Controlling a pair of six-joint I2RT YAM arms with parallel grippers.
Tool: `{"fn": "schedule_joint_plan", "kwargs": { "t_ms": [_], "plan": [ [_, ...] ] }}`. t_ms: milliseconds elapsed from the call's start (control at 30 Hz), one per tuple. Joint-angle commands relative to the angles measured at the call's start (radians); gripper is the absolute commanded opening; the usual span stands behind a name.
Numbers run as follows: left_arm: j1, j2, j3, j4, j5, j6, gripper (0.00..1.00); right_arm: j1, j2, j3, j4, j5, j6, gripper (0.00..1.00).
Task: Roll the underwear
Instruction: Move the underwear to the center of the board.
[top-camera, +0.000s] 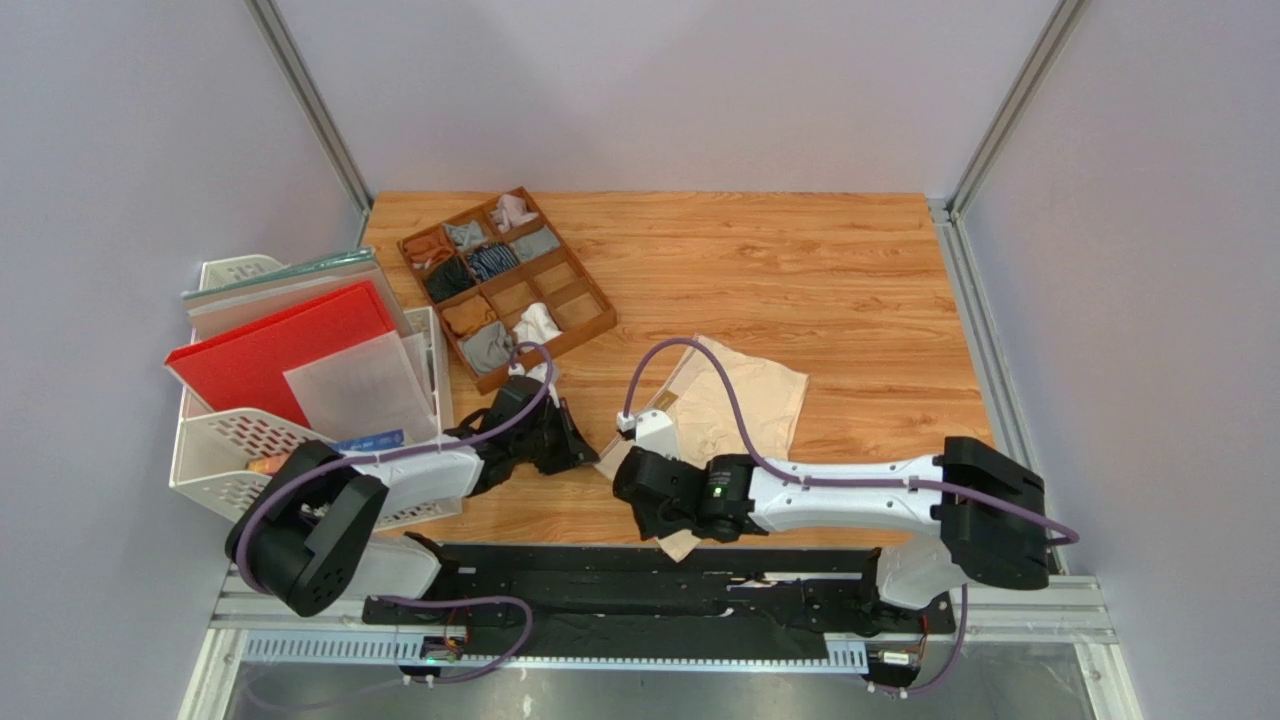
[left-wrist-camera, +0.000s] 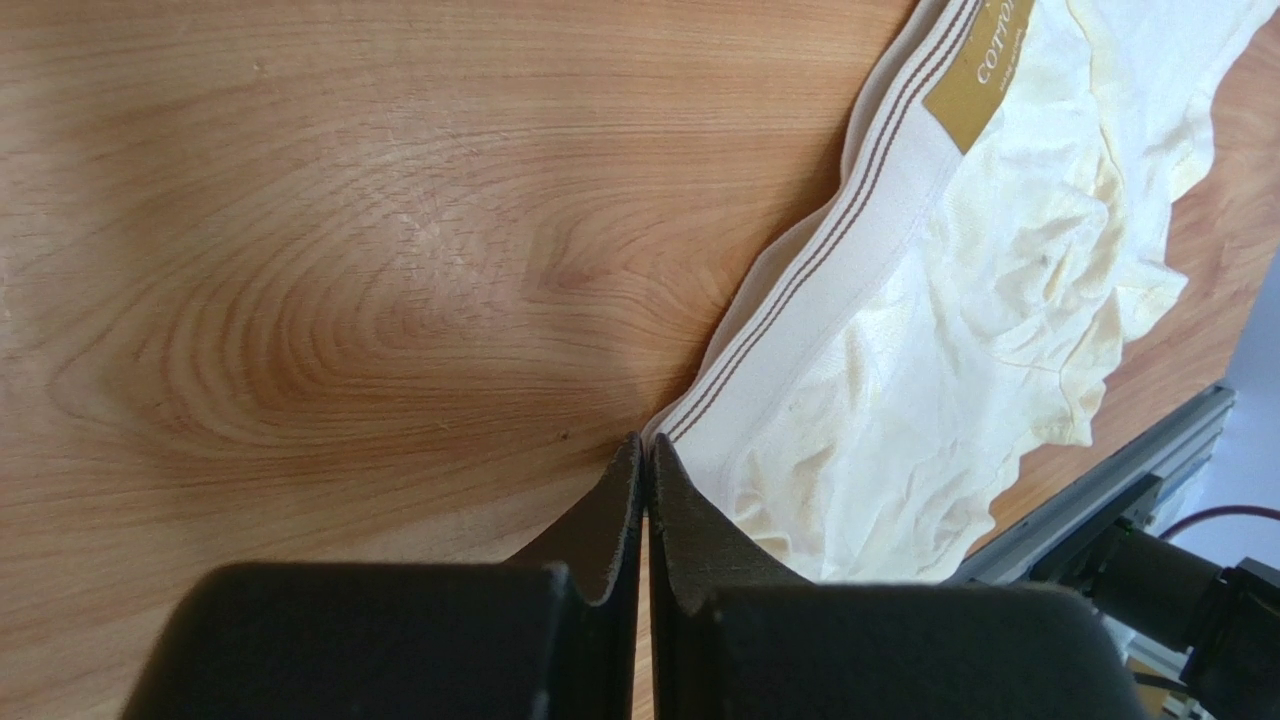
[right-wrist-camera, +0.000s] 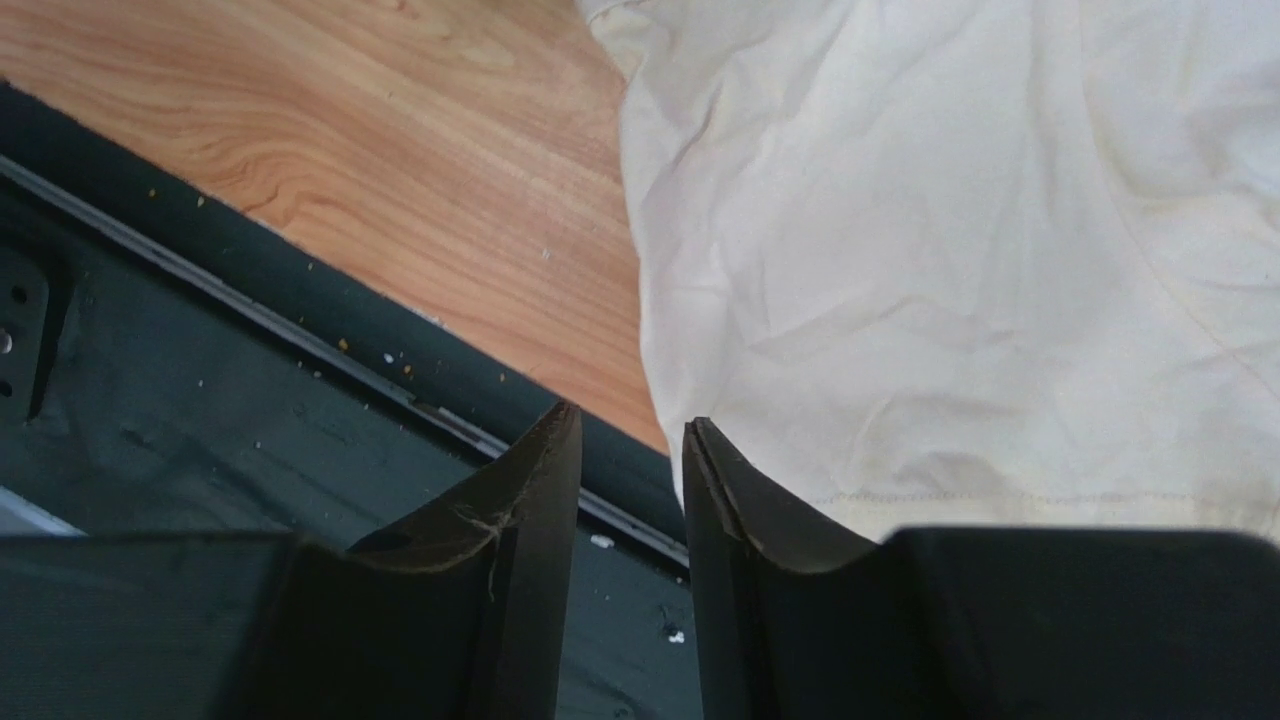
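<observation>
Top external view: the cream-beige cloth underwear (top-camera: 744, 398) lies spread and rumpled on the light wooden desk (top-camera: 812, 263), near its front edge and right of centre, with both my arms reaching in over that edge. Well apart from it, towards the back left, sits a brown wooden divider tray (top-camera: 583, 294) holding small rolled garments, and a white mesh file rack (top-camera: 211, 450) stands at the left edge.

Left wrist view: my left gripper (left-wrist-camera: 646, 443) has its fingers pressed together, tips down on the desk right at the corner of the striped waistband (left-wrist-camera: 842, 255). I cannot tell whether any cloth is caught between them. The tan label (left-wrist-camera: 977, 68) sits further along the band.

Right wrist view: my right gripper (right-wrist-camera: 624, 428) has its fingers apart with nothing between them. It hangs over the desk's front edge and the black rail (right-wrist-camera: 226, 405), with the underwear's hem just beside the right-hand finger.
</observation>
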Motion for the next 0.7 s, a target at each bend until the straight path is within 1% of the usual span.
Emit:
{"fn": "schedule_joint_plan", "kwargs": {
  "t_ms": [0, 67, 333, 400, 533, 667],
  "plan": [
    [-0.002, -0.008, 0.035, -0.099, -0.051, 0.049, 0.0, 0.071, -0.03, -0.006, -0.066, 0.067, 0.06, 0.38],
    [-0.003, 0.0, 0.042, -0.099, -0.049, 0.05, 0.0, 0.1, 0.003, -0.001, -0.089, 0.073, 0.074, 0.44],
    [-0.003, 0.011, 0.047, -0.103, -0.039, 0.053, 0.0, 0.149, 0.107, 0.048, -0.196, 0.209, 0.12, 0.46],
    [-0.002, 0.008, 0.046, -0.104, -0.039, 0.055, 0.0, 0.154, 0.124, 0.06, -0.213, 0.222, 0.118, 0.46],
    [-0.003, 0.009, 0.05, -0.109, -0.037, 0.055, 0.0, 0.178, 0.144, 0.074, -0.222, 0.234, 0.121, 0.41],
    [-0.003, 0.012, 0.053, -0.116, -0.04, 0.061, 0.0, 0.217, 0.175, 0.125, -0.291, 0.274, 0.135, 0.4]
  ]
}}
